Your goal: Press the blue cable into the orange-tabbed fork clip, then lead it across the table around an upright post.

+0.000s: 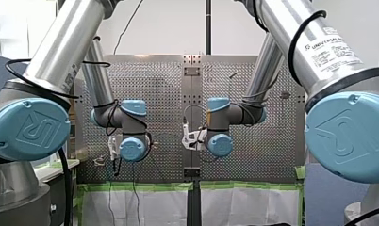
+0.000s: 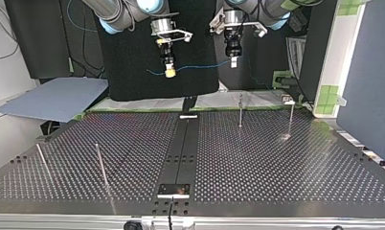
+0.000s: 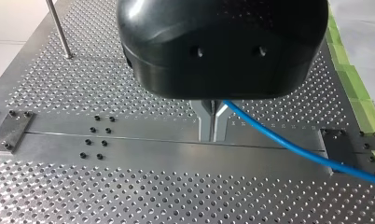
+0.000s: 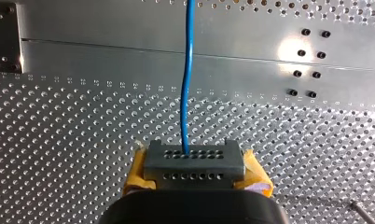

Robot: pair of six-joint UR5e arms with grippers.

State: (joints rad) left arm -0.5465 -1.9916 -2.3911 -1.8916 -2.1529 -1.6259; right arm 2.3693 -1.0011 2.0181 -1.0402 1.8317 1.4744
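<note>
Perforated metal table (image 2: 277, 163) lay beneath both arms. Above it, clear of the surface, the blue cable (image 2: 200, 66) hung in a shallow span between the two grippers. My right gripper (image 2: 170, 73), yellow-padded, was clamped on it, with a short tail poking out beyond. My left gripper (image 2: 233, 62) pinched it between closed metal fingers (image 3: 205, 122). Thin upright posts (image 2: 240, 111) stood on the table, well apart from the cable.
</note>
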